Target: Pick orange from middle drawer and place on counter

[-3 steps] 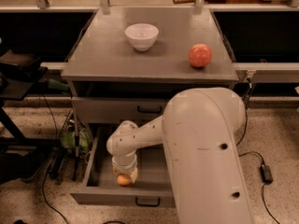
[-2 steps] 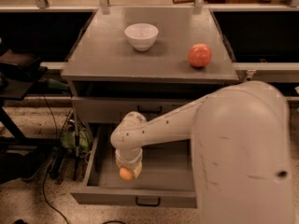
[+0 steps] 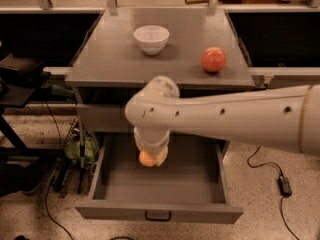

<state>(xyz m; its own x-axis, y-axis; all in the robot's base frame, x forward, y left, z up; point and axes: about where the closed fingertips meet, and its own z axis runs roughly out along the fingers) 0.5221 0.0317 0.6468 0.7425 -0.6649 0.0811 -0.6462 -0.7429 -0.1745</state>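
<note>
The gripper [image 3: 152,155] hung inside the open middle drawer [image 3: 159,211], below the front edge of the counter [image 3: 110,69]. Its fingers were clamped on the orange [image 3: 146,159], which looked well clear of the drawer floor. The lift would best go straight up until the fruit cleared the surface's front edge. It could then travel in toward the bare front left corner, well away from the white bowl [image 3: 151,38] and the reddish fruit [image 3: 213,59] near the right edge.
</note>
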